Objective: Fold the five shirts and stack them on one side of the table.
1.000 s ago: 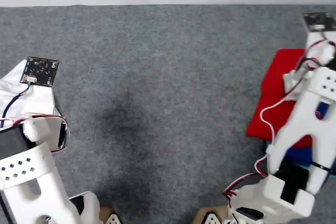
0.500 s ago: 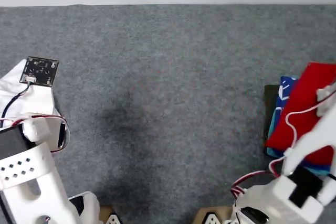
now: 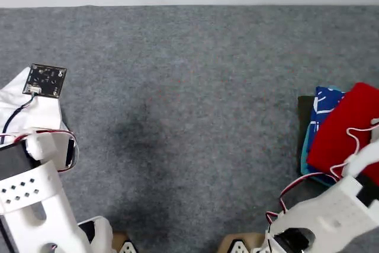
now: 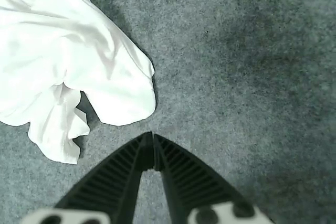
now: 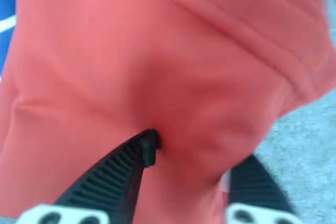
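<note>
A folded red shirt (image 3: 346, 134) lies on top of a stack at the table's right edge, over a blue shirt (image 3: 323, 102) and a dark shirt (image 3: 304, 124). My right gripper (image 5: 197, 153) is half open on the red shirt (image 5: 157, 61), with cloth bunched between its black fingers (image 5: 144, 148). The right arm (image 3: 334, 211) rises from the near right corner. A crumpled white shirt (image 3: 18, 108) lies at the far left. My left gripper (image 4: 153, 142) is shut on nothing, hovering over the grey carpet just beside the white shirt (image 4: 68, 61).
The grey carpeted table (image 3: 189, 99) stretches bare between the two arms. The left arm (image 3: 29, 197) and its wrist camera board (image 3: 45, 80) stand over the white shirt. A pale wall runs along the far edge.
The right arm has pulled back toward the right edge, dragging the red shirt right so the blue and dark shirts show beneath it. The left arm has not moved.
</note>
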Tool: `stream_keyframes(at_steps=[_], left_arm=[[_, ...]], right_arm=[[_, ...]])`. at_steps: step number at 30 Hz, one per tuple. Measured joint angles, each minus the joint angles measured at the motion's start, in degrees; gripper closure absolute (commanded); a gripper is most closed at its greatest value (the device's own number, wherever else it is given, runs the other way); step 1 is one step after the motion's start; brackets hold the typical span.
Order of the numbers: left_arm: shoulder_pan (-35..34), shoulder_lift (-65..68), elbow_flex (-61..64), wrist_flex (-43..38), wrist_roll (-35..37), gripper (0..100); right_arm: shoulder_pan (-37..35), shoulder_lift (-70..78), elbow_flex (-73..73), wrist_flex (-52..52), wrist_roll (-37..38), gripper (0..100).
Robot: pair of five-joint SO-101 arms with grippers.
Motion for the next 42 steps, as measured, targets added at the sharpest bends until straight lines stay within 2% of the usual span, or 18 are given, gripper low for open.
stream_keyframes(at_steps=[5,11,13,18,26,31,36,39,42], left_arm=[[0.0,0.0,0.0,0.0,0.0,99],[0.0,0.0,0.0,0.0,0.0,99],[0.0,0.0,0.0,0.0,0.0,99],[0.0,0.0,0.0,0.0,0.0,99],[0.0,0.0,0.0,0.09,0.0,99],[0.0,0.0,0.0,0.09,0.0,99],[0.0,0.0,0.0,0.09,0.0,99],[0.0,0.0,0.0,0.09,0.0,99],[0.0,0.0,0.0,0.09,0.0,99]], right_arm=[[-0.97,-3.25,-8.88,8.35,0.0,73.1],[-6.51,-7.38,-11.78,12.57,0.0,99.8],[-7.82,-7.38,-11.78,12.57,0.0,95.6],[-10.73,-1.67,-11.78,12.04,0.0,98.7],[-18.11,16.62,-11.78,2.37,-4.13,98.9],[-23.82,16.62,-11.78,5.63,-4.84,98.9],[-21.01,10.37,-12.84,7.56,-4.84,98.9],[-15.56,5.8,-13.71,7.47,-4.48,98.9],[-9.32,3.69,-13.89,6.07,0.35,98.9]])
